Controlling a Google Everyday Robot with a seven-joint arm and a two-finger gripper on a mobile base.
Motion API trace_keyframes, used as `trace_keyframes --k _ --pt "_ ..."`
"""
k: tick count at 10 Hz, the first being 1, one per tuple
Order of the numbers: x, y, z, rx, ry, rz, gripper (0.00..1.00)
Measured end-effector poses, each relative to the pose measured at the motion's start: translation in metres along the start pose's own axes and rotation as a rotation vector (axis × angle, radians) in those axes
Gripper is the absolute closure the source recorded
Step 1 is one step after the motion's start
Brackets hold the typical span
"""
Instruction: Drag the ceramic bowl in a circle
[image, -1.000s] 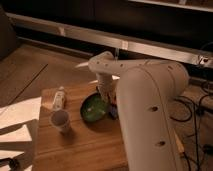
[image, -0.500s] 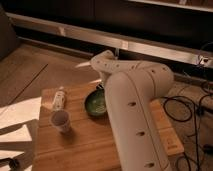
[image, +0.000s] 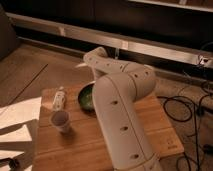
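Camera view: the robot's big white arm (image: 122, 115) fills the middle of the picture, reaching away from the camera and bending down toward a wooden table (image: 90, 145). The gripper (image: 96, 84) sits at the far end of the arm, down at the far right rim of the ceramic bowl (image: 86, 96), mostly hidden behind the arm's own links. Whether it pinches the rim or only rests against it cannot be told.

The bowl stands upright on the table's far half, its right side covered by the arm. Just left of it lies 1 small bottle (image: 59, 98) on its side, and nearer the camera stands 1 pale cup (image: 61, 120). Bright patches of light lie on the floor off the table's left edge.

The risk here is the crowding on the left. A circle swung wide toward that side would likely push the bowl into the bottle or the cup, rolling 1 or tipping the other. A weak hold on the rim could also let the bowl slip free mid-turn.
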Motion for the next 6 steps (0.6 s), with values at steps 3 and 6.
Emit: trace_keyframes --k 3,6 --pt "-0.007 0.032 -0.015 -0.062 -0.031 -0.037 0.95" --pt "0.023 0.055 -0.025 -0.133 0.028 -0.021 0.64"
